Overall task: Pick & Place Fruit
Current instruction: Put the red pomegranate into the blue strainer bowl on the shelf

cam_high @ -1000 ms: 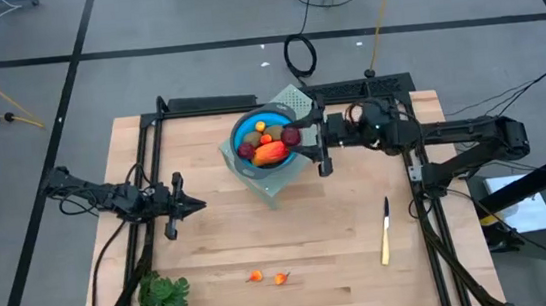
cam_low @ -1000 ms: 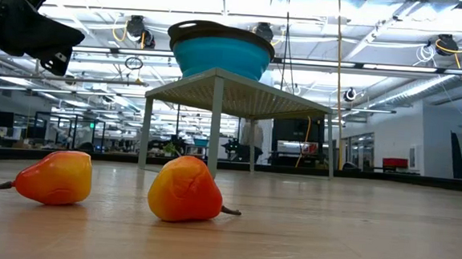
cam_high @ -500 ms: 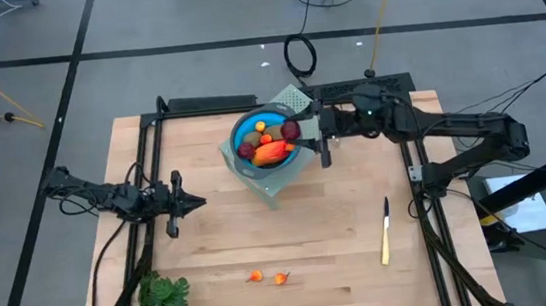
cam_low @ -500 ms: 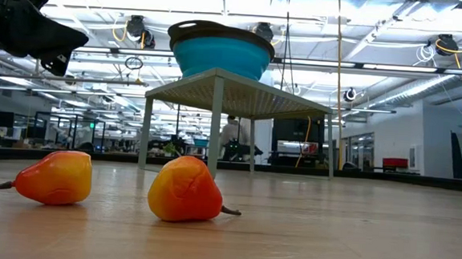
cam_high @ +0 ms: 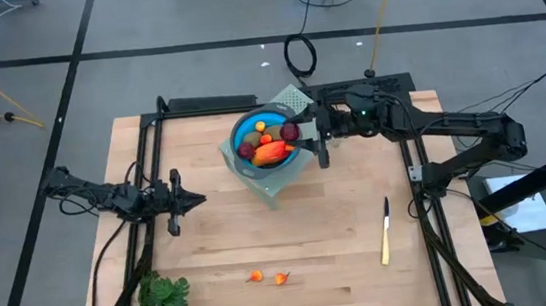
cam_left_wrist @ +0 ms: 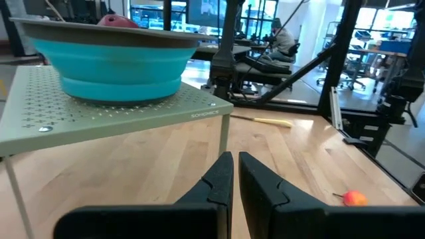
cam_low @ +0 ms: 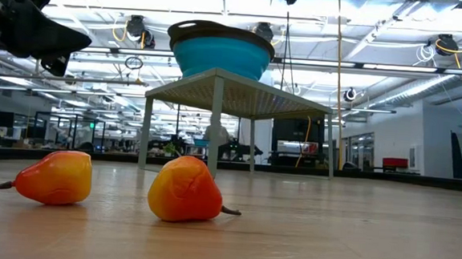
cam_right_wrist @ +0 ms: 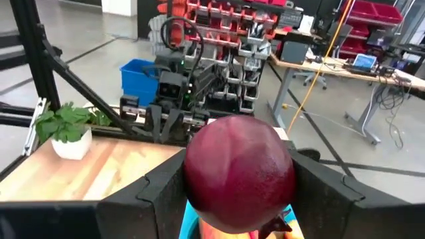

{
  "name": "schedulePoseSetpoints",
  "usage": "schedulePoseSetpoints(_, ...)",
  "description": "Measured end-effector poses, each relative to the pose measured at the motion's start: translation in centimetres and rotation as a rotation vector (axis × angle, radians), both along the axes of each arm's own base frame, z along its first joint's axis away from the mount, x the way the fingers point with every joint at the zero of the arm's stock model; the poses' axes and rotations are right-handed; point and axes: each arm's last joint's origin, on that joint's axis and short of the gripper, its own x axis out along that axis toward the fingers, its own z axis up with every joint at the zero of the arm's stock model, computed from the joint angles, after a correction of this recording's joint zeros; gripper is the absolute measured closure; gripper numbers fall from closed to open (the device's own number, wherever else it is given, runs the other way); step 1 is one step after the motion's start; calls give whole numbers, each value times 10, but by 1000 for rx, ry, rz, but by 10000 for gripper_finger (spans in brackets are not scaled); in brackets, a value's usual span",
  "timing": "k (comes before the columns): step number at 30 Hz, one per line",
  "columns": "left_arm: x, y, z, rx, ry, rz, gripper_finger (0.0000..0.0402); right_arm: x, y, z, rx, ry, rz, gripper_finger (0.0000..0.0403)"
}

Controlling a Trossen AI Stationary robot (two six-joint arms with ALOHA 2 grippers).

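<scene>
Dark red ball (cam_right_wrist: 239, 169) held in right jaws (cam_high: 303, 135), at the blue bowl's (cam_high: 243, 133) right rim.
Release lies straight below; left jaws (cam_left_wrist: 234, 182) shut, empty, well apart at left.

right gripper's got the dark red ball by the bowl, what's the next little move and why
Probably ease the right gripper slightly further over the blue bowl, then open. In the high view the dark red ball it holds sits at the bowl's rim, not yet over the middle, beside the fruit already inside. The left gripper waits shut over the table's left side.
</scene>
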Motion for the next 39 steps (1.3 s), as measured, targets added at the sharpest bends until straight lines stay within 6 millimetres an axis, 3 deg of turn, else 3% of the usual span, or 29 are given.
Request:
schedulePoseSetpoints(11,0,0,0,-6,-1,5,378,11,-3,2,64,-1,-7,188)
schedulePoseSetpoints(23,0,0,0,-21,-2,6,378,43,-15,2,150,232,-35,188)
schedulePoseSetpoints(39,0,0,0,2,-1,13,378,37,-42,-13,275,390,-149,188)
